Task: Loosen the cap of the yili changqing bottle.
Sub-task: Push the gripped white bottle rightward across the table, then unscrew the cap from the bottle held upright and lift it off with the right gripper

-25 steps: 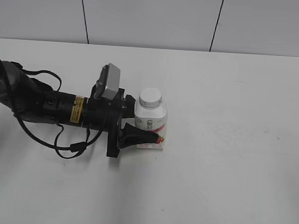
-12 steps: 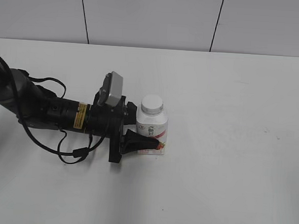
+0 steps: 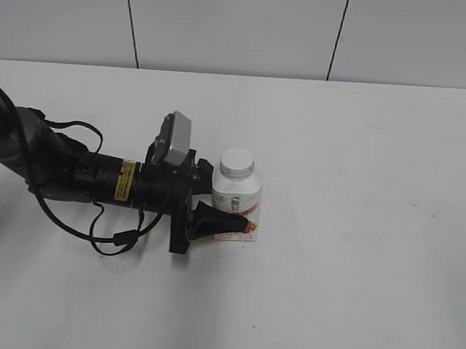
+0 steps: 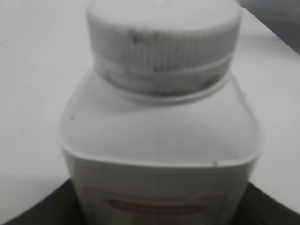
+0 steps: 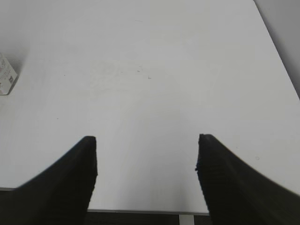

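Left gripper (image 3: 229,210) clamped low on the yili changqing bottle (image 3: 235,202), right gripper (image 5: 146,176) wide open, empty; may tip when cap (image 3: 238,163) is twisted.

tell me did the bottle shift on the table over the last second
No. The yili changqing bottle slid slightly right and toward the camera before that, held by the left gripper.

bottle (image 3: 235,198) label print too blurred to read, yellow arm sticker (image 3: 123,180) illegible
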